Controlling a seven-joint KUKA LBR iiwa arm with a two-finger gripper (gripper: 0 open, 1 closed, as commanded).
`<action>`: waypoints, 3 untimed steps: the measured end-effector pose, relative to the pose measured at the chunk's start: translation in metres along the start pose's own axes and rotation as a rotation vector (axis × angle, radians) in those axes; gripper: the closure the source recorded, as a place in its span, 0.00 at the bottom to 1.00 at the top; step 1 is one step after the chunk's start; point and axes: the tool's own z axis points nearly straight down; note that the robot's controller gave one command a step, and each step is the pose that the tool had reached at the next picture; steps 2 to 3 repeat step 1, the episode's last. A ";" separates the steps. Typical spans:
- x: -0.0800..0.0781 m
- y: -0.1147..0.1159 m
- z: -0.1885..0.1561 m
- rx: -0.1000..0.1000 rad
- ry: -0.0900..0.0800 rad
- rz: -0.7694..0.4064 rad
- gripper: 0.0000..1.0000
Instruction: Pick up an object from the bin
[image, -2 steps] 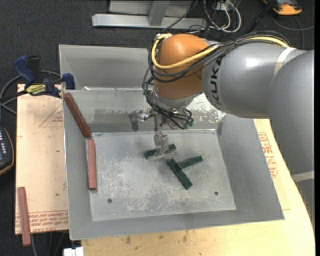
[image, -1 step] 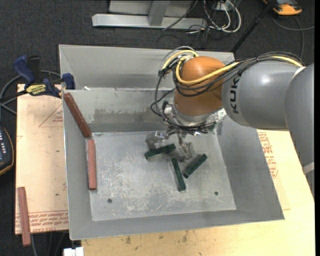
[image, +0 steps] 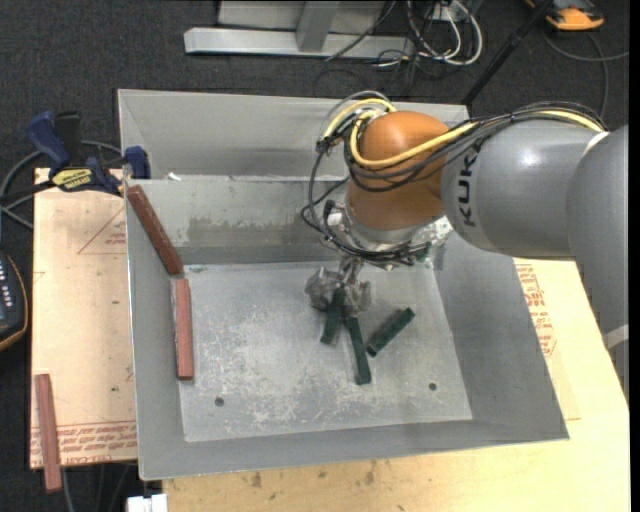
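My gripper (image: 340, 288) hangs low in the middle of the bin, under the orange wrist cover. Right below it lie three dark green bars, close to one another. The upper end of the short green bar (image: 332, 322) sits directly under the gripper. A longer green bar (image: 356, 352) runs from there toward the bin's front. The third green bar (image: 391, 330) lies slanted just to the right, its lower end close to the longer bar. I cannot make out whether any bar is gripped.
A reddish-brown bar (image: 184, 328) lies flat along the bin's left side. A second brown bar (image: 153, 230) leans against the left wall at the back. The arm enters from the right above the bin's back half.
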 end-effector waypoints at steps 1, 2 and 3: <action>-0.009 0.024 -0.134 0.008 -0.003 0.014 1.00; -0.009 0.024 -0.134 0.008 -0.003 0.014 1.00; -0.009 0.024 -0.134 0.008 -0.003 0.014 1.00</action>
